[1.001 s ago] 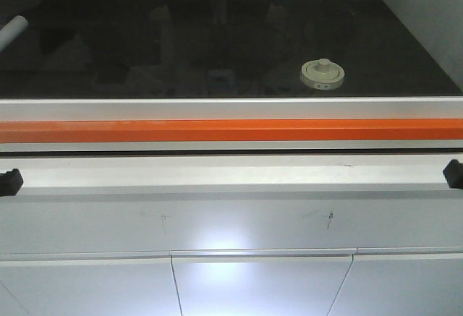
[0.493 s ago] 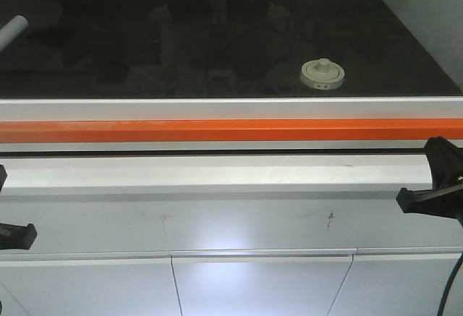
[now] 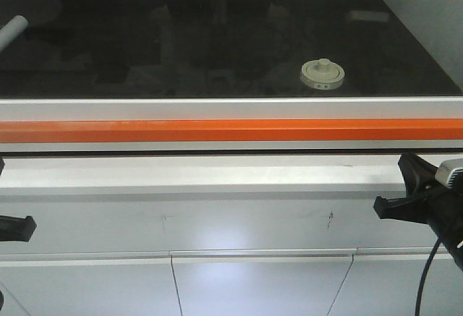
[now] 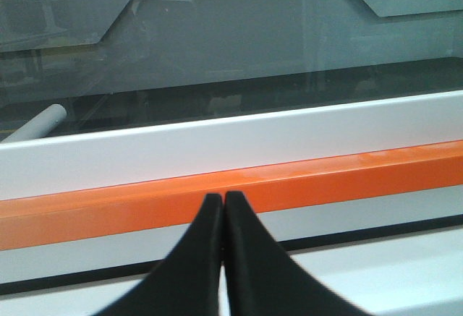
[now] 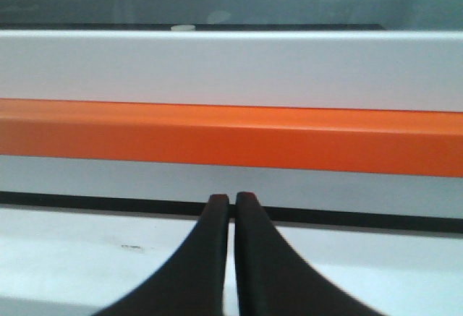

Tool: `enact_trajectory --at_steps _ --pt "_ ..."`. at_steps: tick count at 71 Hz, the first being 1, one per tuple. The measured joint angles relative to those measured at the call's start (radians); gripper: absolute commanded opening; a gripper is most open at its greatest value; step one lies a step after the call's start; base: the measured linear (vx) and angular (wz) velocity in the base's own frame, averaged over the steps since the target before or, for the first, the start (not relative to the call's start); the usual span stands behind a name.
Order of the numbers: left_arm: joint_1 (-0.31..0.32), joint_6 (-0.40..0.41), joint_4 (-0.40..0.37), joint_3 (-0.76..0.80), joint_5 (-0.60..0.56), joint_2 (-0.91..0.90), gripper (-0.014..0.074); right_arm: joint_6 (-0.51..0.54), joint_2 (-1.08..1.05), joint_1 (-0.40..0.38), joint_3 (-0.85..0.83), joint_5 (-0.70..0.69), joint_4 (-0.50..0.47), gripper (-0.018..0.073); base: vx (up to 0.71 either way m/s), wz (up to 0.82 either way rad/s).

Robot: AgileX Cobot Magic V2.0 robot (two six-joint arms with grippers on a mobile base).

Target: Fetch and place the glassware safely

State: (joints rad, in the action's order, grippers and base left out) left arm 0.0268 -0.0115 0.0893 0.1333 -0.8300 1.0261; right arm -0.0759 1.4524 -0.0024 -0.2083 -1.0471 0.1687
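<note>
The glass jar, squat with a cream-white lid and a central knob, stands upright on the black worktop, right of centre near the front rail. My right gripper hovers low at the right, in front of the white ledge and well short of the jar. In the right wrist view its fingers are closed and empty, pointing at the orange bar. My left gripper is at the far left edge, mostly out of view. In the left wrist view its fingers are closed and empty.
An orange bar and white rails run across the front of the worktop. A white ledge lies below them, above cabinet doors. A white tube lies at the back left and shows in the left wrist view. Reflective glass fronts the enclosure.
My right gripper has come in from the right edge, moving left and lower. My left gripper has moved only a little at the left edge. The jar has not moved.
</note>
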Motion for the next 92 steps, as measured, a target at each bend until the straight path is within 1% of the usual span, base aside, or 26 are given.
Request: enact_trajectory --at_steps 13,21,38,67,78,92 --pt "0.0 0.0 0.0 0.0 0.0 0.0 -0.0007 0.004 0.093 0.0 -0.02 -0.066 -0.003 -0.0001 0.0 0.0" --pt "0.0 0.0 0.0 0.0 0.0 0.0 -0.0007 0.005 0.133 0.0 -0.044 -0.079 -0.004 -0.0001 0.0 0.0" --pt "0.0 0.0 -0.001 0.0 0.0 0.0 -0.0007 0.049 0.2 0.0 -0.086 -0.083 -0.005 -0.0001 0.0 0.0" --pt "0.0 0.0 -0.001 0.0 0.0 0.0 -0.0007 0.053 0.269 0.0 -0.154 -0.088 -0.011 -0.0001 0.0 0.0" --pt "0.0 0.0 -0.001 0.0 0.0 0.0 -0.0007 0.055 0.269 0.0 -0.183 -0.085 -0.037 -0.0001 0.0 0.0" --pt "0.0 0.0 -0.001 0.0 0.0 0.0 -0.0007 0.056 0.274 0.0 -0.211 -0.048 -0.057 -0.0001 0.0 0.0"
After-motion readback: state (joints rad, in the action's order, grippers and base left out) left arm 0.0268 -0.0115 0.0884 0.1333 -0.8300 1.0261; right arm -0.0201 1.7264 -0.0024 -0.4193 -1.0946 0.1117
